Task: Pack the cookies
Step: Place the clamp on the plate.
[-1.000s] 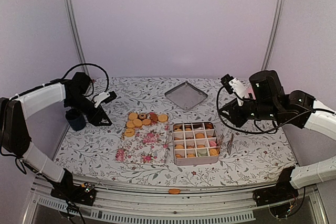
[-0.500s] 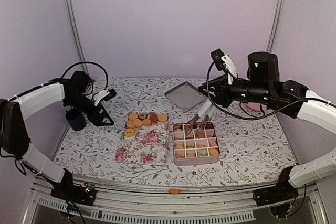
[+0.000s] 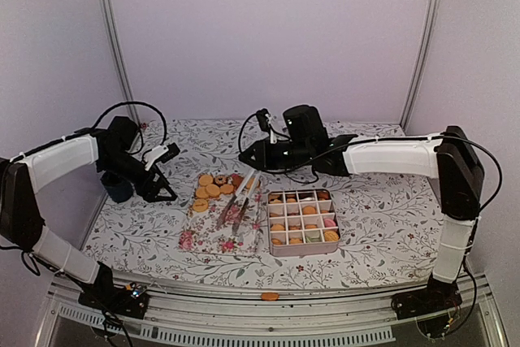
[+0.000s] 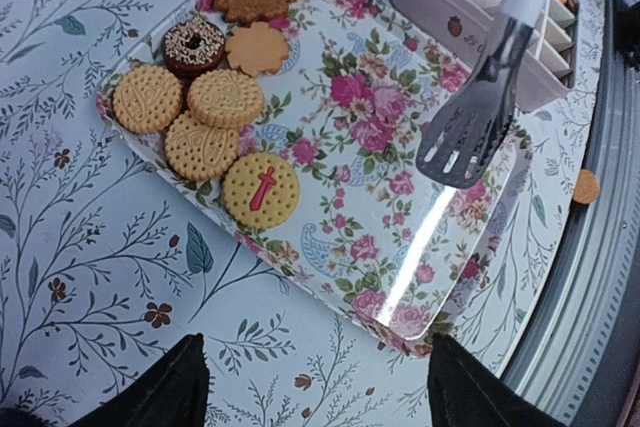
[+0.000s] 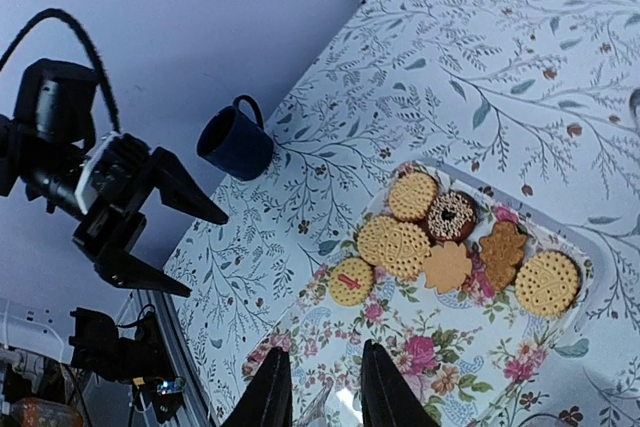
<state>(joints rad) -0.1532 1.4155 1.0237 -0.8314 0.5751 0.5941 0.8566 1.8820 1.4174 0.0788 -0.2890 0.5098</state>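
Tongs (image 3: 236, 203) pinched in the right gripper (image 5: 322, 392). Their two arms are a little apart with nothing between the tips. Long axis runs from the gripper down toward the near-left, and the slotted head hangs over the bare middle of the floral tray (image 4: 380, 127). Loose cookies (image 4: 215, 112) lie just past the tips in a flat, face-up cluster strung along the tray's far end. More sit in the divided box (image 3: 301, 250), touching the tray's right side. One stray (image 3: 270, 296) is on the front rail. Right arm reaches across above the box's far edge. Left gripper (image 4: 315, 402) is spread wide and empty, hovering over the table (image 4: 80, 277) left of the tray, with the dark mug (image 5: 235, 142) beside it.
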